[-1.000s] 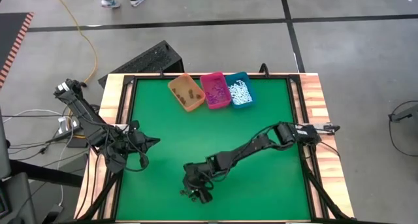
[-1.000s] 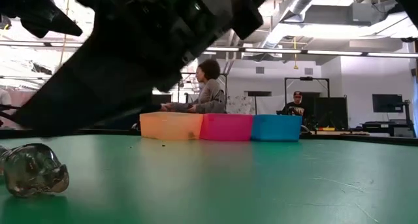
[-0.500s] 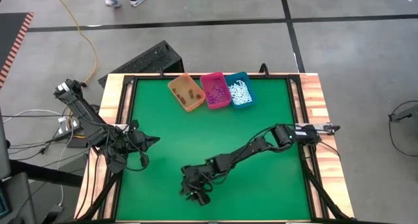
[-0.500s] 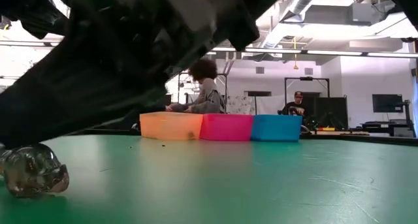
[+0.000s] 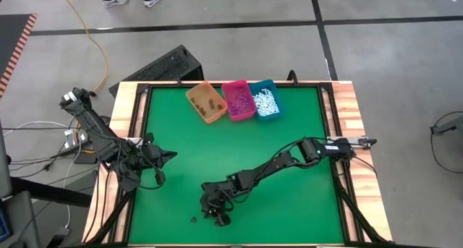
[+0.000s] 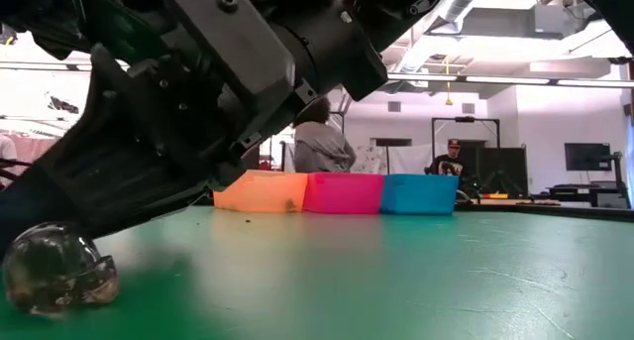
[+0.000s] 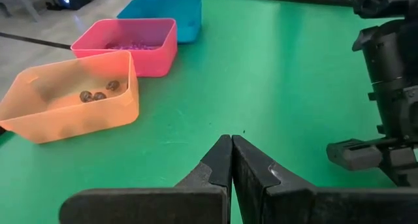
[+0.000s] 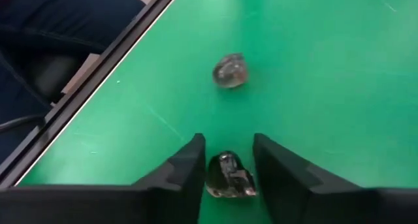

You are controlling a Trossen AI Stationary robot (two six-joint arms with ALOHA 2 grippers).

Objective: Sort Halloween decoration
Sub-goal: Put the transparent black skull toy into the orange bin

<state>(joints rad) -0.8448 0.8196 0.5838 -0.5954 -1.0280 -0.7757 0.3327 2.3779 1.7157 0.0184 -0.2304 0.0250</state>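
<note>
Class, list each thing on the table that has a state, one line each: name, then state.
Left gripper: shut, empty, idle at the table's left side.
Right gripper: open around a dark skull.
Loose skull: lying free on the mat.
Orange bin: a few dark pieces inside.
Pink bin: holds purple bits.
Blue bin: holds white pieces.

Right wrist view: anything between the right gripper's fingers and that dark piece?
Nothing visible. The dark piece already sits between the right gripper's open fingers on the green mat. A second, clearer piece lies beyond, apart.
</note>
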